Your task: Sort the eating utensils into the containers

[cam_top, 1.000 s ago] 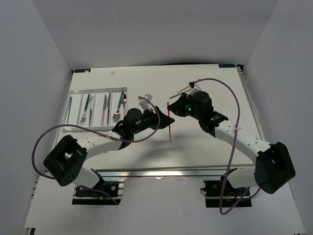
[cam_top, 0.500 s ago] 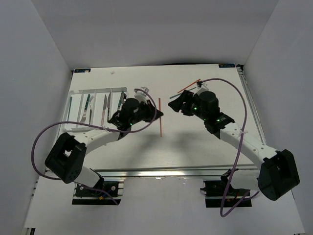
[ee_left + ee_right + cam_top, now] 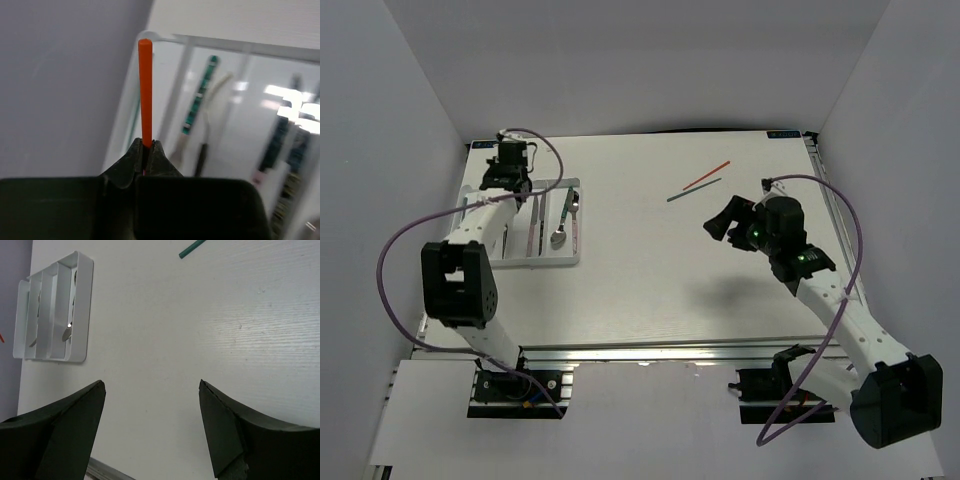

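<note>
At the tray's far-left corner, I am pinching a red chopstick in the left gripper, with cutlery already slotted. A teal chopstick and another red stick are lying loose far right, near my open right gripper.

2 chopsticks right of tray

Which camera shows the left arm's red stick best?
Left wrist: the red chopstick is close and sharp, pinched between the fingers. From above it is not visible; the right wrist catches at most a red sliver.
</note>
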Available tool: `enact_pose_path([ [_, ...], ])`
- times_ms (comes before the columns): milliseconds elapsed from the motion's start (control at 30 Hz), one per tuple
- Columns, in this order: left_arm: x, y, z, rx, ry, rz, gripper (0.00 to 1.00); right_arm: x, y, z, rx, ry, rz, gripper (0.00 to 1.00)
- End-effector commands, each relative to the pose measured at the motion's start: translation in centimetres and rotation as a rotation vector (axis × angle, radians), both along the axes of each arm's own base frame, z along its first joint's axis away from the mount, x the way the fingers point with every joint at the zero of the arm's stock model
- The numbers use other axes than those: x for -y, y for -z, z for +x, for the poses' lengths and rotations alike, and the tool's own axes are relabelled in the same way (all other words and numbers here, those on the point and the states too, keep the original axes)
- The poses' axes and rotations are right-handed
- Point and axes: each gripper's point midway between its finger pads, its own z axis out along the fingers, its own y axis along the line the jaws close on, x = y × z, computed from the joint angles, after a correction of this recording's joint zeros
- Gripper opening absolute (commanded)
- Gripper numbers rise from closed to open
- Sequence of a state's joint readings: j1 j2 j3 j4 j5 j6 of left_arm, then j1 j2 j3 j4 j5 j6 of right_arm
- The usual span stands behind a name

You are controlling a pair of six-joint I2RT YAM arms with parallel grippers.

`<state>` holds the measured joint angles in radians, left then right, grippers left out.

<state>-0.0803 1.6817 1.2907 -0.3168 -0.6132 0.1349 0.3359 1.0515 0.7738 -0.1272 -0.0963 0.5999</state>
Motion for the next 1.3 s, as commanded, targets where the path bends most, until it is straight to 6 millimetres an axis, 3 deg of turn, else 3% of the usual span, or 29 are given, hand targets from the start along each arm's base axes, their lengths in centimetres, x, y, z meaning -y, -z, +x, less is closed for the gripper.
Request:
enact_pose_path([
  [0,-5.6,-1.4,0.6,-0.141,-0.102,0.244,0.0,-0.7,-0.2,-2.1,0.019,-0.102,0.001,0.8],
  [100,-7.1,-0.9,2.3,-0.173,-0.103,0.293,0.0,-1.0,-0.5,-2.9,0.028,-0.138,0.014,0.8],
  [133,-8.5,-0.1,2.6,-0.179,-0.121,0.297,0.0,-1.1,-0.9,-3.0,0.037,-0.145,0.018,0.8],
  [233,-9.5,1.2,3.4,-0.22,-0.095,0.31,0.0,-1.1,-1.6,-2.9,0.048,-0.16,0.003,0.8],
  [467,-11.8,5.7,1.7,-0.312,-0.073,0.3,0.0,-1.1,-2.2,-3.4,0.066,-0.178,-0.002,0.8],
  [533,-11.9,6.5,1.7,-0.309,-0.057,0.274,0.09,-1.2,-2.2,-3.6,0.07,-0.187,0.005,0.8],
  [700,-11.7,7.2,2.4,-0.301,-0.018,0.241,0.15,-1.4,-2.4,-3.3,0.069,-0.189,0.005,0.8],
  [800,-12.1,8.2,2.2,-0.303,-0.036,0.214,0.26,-1.3,-2.7,-3.2,0.077,-0.185,0.008,0.8],
  [833,-12.4,8.2,2.1,-0.294,-0.052,0.216,0.32,-1.3,-2.7,-3.2,0.079,-0.182,0.007,0.8],
  [867,-12.6,8.8,1.7,-0.303,-0.056,0.21,0.44,-1.2,-2.9,-3.2,0.083,-0.18,0.005,0.8],
  [1067,-12.9,8.6,1.6,-0.242,-0.112,0.179,0.7,-0.9,-3.3,-3.0,0.088,-0.163,-0.012,0.8],
  [1200,-12.5,6.1,2.9,-0.156,-0.117,0.134,0.78,-0.4,-2.7,-2.3,0.069,-0.124,-0.035,0.84],
  [1267,-11.7,4.3,3.5,-0.096,-0.126,0.064,0.84,1.2,-0.6,-0.9,-0.017,-0.022,-0.122,0.89],
])
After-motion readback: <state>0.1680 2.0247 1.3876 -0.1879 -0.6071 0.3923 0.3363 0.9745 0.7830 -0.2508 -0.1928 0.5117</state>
